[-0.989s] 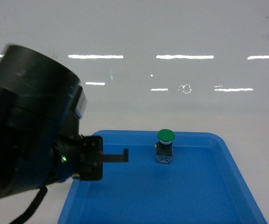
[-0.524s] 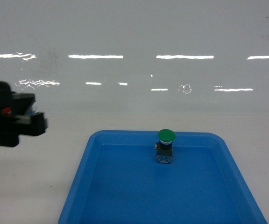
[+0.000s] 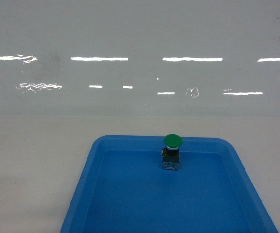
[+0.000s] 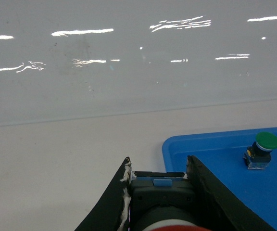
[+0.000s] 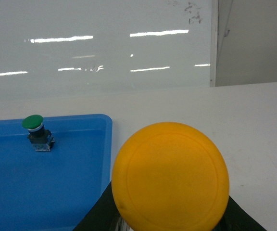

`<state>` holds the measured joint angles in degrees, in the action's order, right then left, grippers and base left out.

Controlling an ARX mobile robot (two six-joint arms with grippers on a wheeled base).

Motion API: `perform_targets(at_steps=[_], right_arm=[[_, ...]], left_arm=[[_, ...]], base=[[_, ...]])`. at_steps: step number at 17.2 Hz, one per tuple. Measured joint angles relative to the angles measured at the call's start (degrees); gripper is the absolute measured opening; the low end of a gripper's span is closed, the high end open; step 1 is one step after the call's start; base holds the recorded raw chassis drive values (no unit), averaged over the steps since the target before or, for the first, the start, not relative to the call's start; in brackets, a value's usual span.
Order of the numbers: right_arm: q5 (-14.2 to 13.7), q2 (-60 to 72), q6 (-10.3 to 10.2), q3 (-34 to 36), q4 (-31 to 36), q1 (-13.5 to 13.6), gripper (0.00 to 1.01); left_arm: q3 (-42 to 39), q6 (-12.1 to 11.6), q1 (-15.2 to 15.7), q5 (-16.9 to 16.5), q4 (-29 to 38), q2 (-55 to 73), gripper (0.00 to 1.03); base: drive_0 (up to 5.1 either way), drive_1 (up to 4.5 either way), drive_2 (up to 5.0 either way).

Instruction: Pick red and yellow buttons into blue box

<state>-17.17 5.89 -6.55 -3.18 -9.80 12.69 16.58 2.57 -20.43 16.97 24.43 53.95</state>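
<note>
The left gripper (image 4: 158,180) is clamped on the red-capped push button (image 4: 169,224), beside the blue plastic box (image 4: 234,159). The right gripper (image 5: 169,219) grips the round orange-yellow button (image 5: 170,176). Carry each over the blue floor, away from the green-capped button (image 3: 172,141), then drop low.

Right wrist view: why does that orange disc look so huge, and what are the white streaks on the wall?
Right wrist view: the yellow button sits right at the lens, so it looms. Head view: the streaks are lamp glare on the glossy wall.

Lab: bare white table (image 3: 33,170), glossy wall (image 3: 140,29)
</note>
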Motion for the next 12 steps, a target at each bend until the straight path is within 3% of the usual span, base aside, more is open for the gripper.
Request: perform_targets(at_steps=[5, 12], right_arm=[[0.00, 0.00, 0.00, 0.00, 0.02, 0.00, 0.25], [-0.02, 0.00, 0.00, 0.00, 0.02, 0.00, 0.25]], left_arm=[[0.00, 0.02, 0.00, 0.00, 0.07, 0.00, 0.28], [0.00, 0.00, 0.11, 0.04, 0.04, 0.15, 0.28]], base=[[0.0, -0.38, 0.4], [0.4, -4.27, 3.8]])
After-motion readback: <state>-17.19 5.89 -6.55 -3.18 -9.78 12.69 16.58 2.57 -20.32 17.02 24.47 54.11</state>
